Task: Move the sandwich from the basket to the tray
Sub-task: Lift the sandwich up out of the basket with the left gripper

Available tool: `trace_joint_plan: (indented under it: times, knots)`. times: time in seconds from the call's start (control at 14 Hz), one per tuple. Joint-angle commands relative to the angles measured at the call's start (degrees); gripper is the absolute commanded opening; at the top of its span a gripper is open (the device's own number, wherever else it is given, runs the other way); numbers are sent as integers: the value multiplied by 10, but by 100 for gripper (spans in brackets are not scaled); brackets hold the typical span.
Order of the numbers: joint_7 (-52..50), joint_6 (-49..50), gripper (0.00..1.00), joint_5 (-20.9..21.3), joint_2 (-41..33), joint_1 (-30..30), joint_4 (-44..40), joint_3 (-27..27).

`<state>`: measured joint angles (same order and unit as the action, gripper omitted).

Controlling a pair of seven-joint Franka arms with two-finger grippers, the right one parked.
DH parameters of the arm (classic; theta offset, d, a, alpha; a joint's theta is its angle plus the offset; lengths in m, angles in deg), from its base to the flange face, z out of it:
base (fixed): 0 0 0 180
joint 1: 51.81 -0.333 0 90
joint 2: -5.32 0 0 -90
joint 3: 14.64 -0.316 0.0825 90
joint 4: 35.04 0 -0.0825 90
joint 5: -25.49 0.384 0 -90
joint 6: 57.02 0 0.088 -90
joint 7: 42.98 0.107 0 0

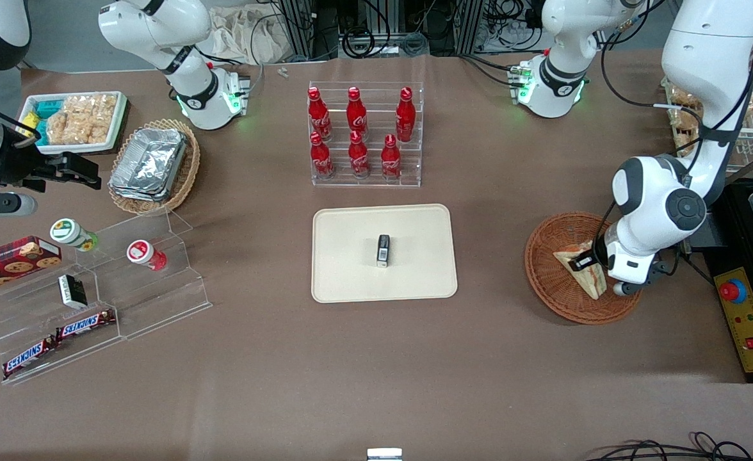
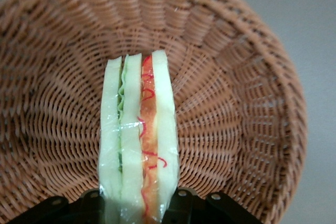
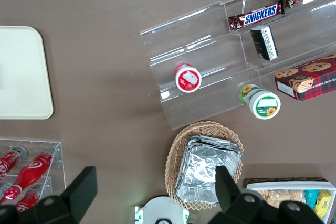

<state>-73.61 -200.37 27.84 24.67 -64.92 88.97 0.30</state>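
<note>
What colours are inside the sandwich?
Red-orange and green between pale bread on the sandwich, held upright at the hand in the basket; clearest in the left wrist view.

End effector (image 1: 597, 269) is partly hidden by the arm; it covers part of the sandwich (image 1: 582, 272) and basket (image 1: 552, 282).

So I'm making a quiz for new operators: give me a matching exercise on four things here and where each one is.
Things:
1. sandwich
2. small black packet
3. red bottles
4. gripper

Places:
A. in the clear stepped rack
B. on the tray
C. in the basket
D. low over the basket, at the sandwich

Pairs: 1-C, 2-B, 3-A, 4-D
</note>
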Motion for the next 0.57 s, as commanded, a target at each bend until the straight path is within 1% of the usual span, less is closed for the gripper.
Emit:
trace_joint_plan:
  times: [0.0,0.14,0.36,0.43,0.5]
  knots:
    - [-9,101,0,16,-60,1,-37,4]
    - [-2,279,0,16,-85,1,-136,19]
    - [20,527,0,8,-78,1,-343,52]
    - [35,576,0,7,-71,1,-395,65]
    - [41,597,0,1,-71,1,-429,88]
